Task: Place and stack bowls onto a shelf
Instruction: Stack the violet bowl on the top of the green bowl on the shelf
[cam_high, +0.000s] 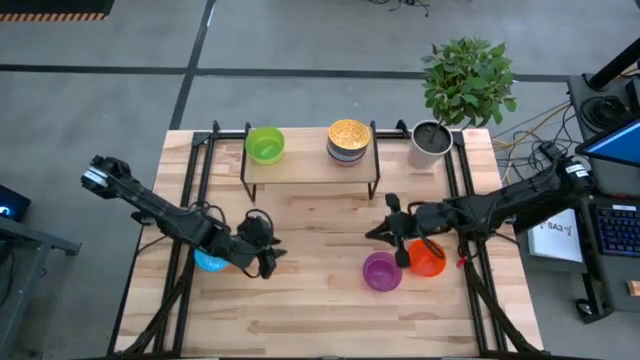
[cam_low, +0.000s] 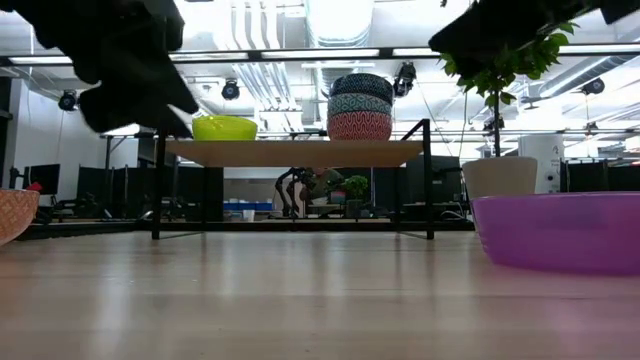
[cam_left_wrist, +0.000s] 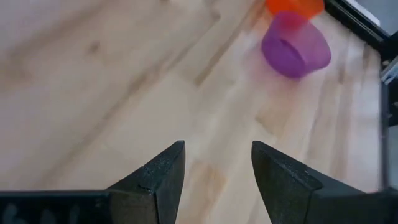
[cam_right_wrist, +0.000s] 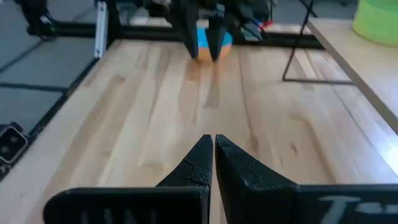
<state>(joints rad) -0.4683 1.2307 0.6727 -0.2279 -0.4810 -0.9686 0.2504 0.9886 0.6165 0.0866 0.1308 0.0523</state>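
Left gripper (cam_high: 268, 255) hangs over the bare wood toward the near-left part of the tabletop, fingers (cam_left_wrist: 163, 177) parted with a clear gap and nothing between them. Just beside it, toward the left edge, sits the light blue bowl (cam_high: 210, 262), mostly hidden under the arm in the top-down view.

Moving right, the shelf (cam_high: 310, 165) stands near the far edge, around the middle. Its left end has the green bowl (cam_high: 265, 144), its right end has a stack with the gold-speckled bowl (cam_high: 349, 135) on top (from table height the stack reads as three patterned bowls).

Further right, the right gripper (cam_high: 383, 232) hovers over the table in front of the shelf, fingers (cam_right_wrist: 199, 163) pressed together on nothing. The purple bowl (cam_high: 382, 271) and orange-red bowl (cam_high: 427, 257) sit side by side near the right edge, looks like touching. A grey plant pot (cam_high: 431, 143) stands at the far-right corner.
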